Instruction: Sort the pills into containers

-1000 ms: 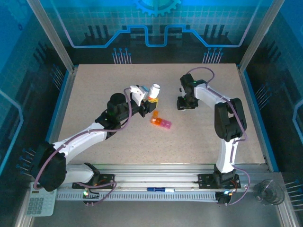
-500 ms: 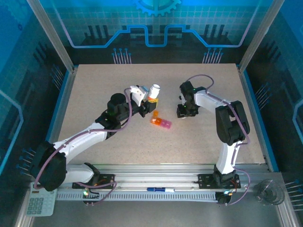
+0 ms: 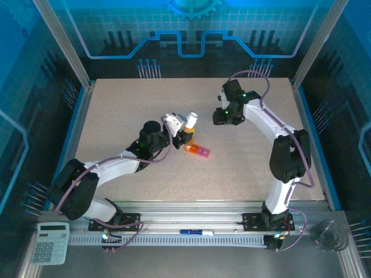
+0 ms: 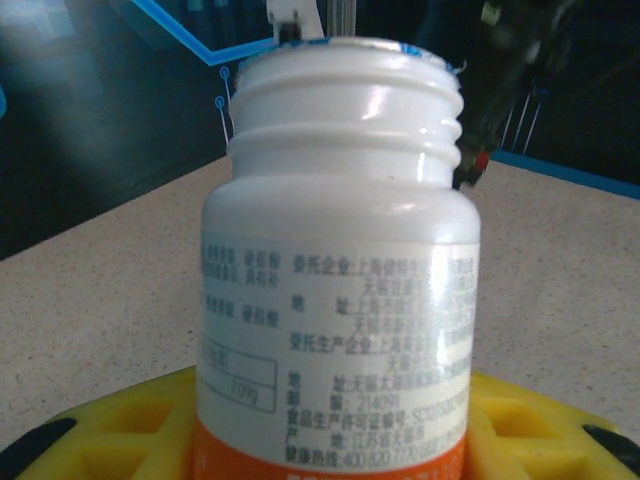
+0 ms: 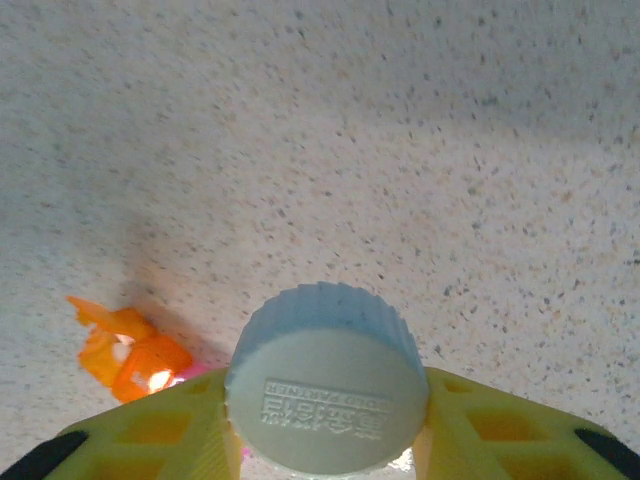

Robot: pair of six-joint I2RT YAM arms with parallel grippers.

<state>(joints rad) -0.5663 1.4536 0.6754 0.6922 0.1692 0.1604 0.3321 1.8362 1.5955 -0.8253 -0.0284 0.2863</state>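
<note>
From the top camera I see my left hand [image 3: 186,131] out over the middle of the worktop [image 3: 133,104]. It grips a white bottle [image 3: 191,120] by its lower body, with the mouth tilted up and away from me. The containers [image 3: 197,150] lie on the worktop just beside that hand, toward the near right. The orange compartment is at the end nearest the hand and the pink ones trail off to the right. My right hand [image 3: 220,118] hangs farther back and to the right, well apart from the containers.

On the left wrist camera, the bottle sits clamped between the yellow left fingers [image 4: 120,425], printed label toward the lens and threaded neck exposed.

On the right wrist camera, the right fingers [image 5: 140,440] are closed on a ribbed white cap [image 5: 325,395], its embossed top facing me. The orange compartment lies on the worktop at lower left.
</note>
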